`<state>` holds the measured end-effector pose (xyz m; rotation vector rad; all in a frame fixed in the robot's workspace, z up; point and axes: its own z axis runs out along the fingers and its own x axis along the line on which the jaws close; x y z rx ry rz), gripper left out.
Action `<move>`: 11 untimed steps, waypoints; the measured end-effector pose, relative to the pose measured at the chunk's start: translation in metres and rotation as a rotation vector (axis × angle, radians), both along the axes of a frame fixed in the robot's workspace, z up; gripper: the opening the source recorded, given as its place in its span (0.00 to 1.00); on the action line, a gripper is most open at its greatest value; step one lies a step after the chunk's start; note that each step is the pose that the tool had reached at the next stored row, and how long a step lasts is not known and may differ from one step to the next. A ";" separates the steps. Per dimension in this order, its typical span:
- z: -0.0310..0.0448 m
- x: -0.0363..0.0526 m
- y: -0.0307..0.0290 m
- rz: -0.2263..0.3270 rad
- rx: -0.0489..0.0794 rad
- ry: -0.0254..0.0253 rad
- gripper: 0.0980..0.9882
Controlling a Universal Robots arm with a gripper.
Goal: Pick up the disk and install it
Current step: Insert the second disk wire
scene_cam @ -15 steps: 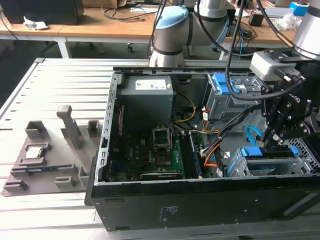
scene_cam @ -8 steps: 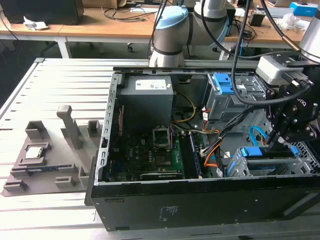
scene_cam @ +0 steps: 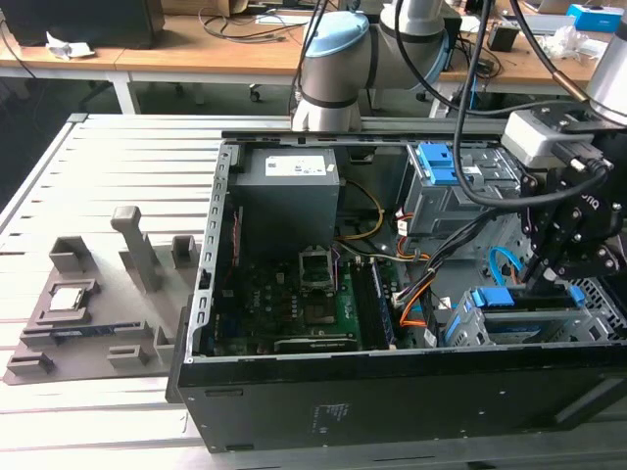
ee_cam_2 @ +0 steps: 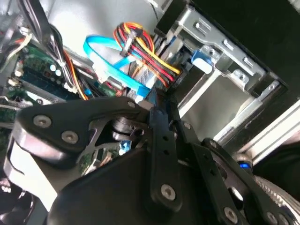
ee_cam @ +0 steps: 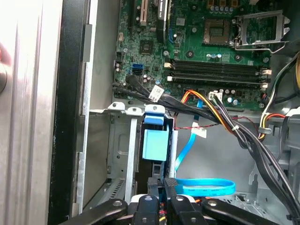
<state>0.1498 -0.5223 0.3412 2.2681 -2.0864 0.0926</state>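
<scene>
The disk (ee_cam: 154, 143) stands edge-on in a slot of the grey drive cage (ee_cam: 123, 140); its blue plastic bracket faces the camera in the first wrist view. In the exterior view the disk (scene_cam: 519, 315) lies in the cage at the open computer case's near corner, on that view's right. My gripper (scene_cam: 542, 282) is at the middle of its upper edge. The gripper (ee_cam: 165, 183) is nearly shut, its fingers around the disk's upper edge. In the second wrist view the gripper (ee_cam_2: 157, 110) points into the cage beside the cables.
A blue flat data cable (ee_cam: 206, 187) and a red-yellow-black power bundle (ee_cam_2: 145, 56) run close by the gripper. The motherboard (scene_cam: 294, 294) and power supply (scene_cam: 286, 191) lie further in. A second blue-topped cage (scene_cam: 436, 166) stands behind. A grey fixture with a square chip (scene_cam: 69, 297) lies outside the case.
</scene>
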 end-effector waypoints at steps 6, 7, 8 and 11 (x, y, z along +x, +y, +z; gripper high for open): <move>-0.0002 0.0000 -0.0033 0.000 0.021 0.0000 0.07; -0.0004 -0.0001 -0.0044 0.000 0.021 0.0000 0.07; -0.0008 -0.0001 -0.0048 0.000 0.021 0.0000 0.07; -0.0029 -0.0001 -0.0049 0.000 0.021 0.0000 0.07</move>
